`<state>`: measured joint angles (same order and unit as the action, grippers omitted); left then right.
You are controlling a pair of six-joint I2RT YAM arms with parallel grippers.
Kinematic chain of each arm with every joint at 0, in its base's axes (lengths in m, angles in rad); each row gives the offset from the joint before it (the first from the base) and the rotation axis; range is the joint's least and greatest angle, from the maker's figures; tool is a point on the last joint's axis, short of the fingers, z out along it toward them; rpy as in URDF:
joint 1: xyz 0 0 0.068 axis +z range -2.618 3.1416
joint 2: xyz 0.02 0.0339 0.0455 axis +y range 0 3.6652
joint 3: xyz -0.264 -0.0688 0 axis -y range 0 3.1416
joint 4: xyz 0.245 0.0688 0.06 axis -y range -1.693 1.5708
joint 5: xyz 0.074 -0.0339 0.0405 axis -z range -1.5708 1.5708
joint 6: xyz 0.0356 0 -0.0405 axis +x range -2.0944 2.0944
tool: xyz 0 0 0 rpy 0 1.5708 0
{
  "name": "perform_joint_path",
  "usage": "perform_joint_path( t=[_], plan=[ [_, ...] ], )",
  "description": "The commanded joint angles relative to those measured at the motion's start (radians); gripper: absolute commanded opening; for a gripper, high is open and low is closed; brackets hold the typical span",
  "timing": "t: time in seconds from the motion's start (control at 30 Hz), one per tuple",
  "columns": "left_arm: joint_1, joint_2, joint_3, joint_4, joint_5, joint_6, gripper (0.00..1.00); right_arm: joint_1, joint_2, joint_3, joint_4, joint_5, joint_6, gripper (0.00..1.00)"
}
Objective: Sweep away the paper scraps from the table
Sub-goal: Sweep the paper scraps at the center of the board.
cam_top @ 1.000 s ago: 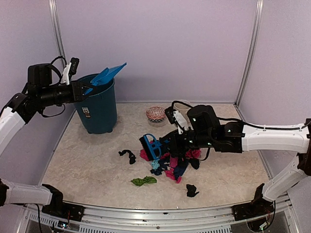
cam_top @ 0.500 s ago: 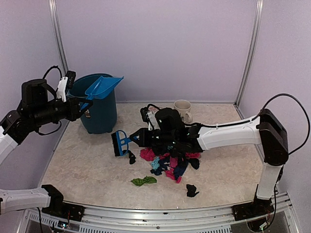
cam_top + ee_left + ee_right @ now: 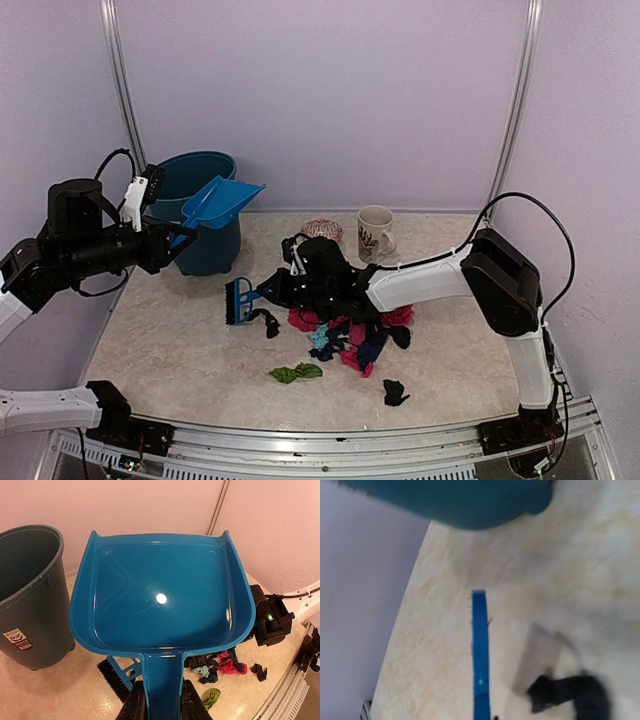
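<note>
The paper scraps (image 3: 352, 334) lie heaped mid-table in pink, navy and light blue. A green scrap (image 3: 296, 373) and a black one (image 3: 395, 392) sit nearer the front, and another black wad (image 3: 266, 320) lies beside the brush. My right gripper (image 3: 276, 292) is shut on the small blue brush (image 3: 240, 300), held low just left of the heap. In the right wrist view the brush (image 3: 479, 650) shows as a blue bar beside a blurred black scrap (image 3: 570, 692). My left gripper (image 3: 161, 706) is shut on the handle of the blue dustpan (image 3: 160, 600), which hangs empty in the air beside the bin.
A teal bin (image 3: 200, 172) stands at the back left of the table (image 3: 165, 345), partly behind the dustpan (image 3: 222, 203). A cream mug (image 3: 374, 233) and a patterned round object (image 3: 321, 229) stand at the back centre. Metal frame posts rise at the back corners.
My right arm has swung the brush leftward, from over the heap to its left side. My left arm has brought the dustpan down from above the bin's rim.
</note>
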<state>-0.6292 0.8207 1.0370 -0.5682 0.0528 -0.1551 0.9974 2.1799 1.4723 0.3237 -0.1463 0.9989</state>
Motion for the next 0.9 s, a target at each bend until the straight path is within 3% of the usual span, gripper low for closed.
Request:
perform_joint_path(
  t=[0.0, 0.6, 0.87],
  plan=[
    [-0.020, -0.018, -0.018, -0.013, -0.032, 0.011, 0.00, -0.040, -0.035, -0.085, 0.049, 0.007, 0.057, 0.00],
    [-0.064, 0.029, -0.020, 0.021, -0.053, 0.006, 0.00, -0.128, -0.456, -0.584, 0.013, 0.169, 0.030, 0.00],
    [-0.105, 0.052, -0.024, 0.028, -0.105, -0.005, 0.00, -0.067, -0.616, -0.549, -0.094, 0.124, -0.126, 0.00]
  ],
)
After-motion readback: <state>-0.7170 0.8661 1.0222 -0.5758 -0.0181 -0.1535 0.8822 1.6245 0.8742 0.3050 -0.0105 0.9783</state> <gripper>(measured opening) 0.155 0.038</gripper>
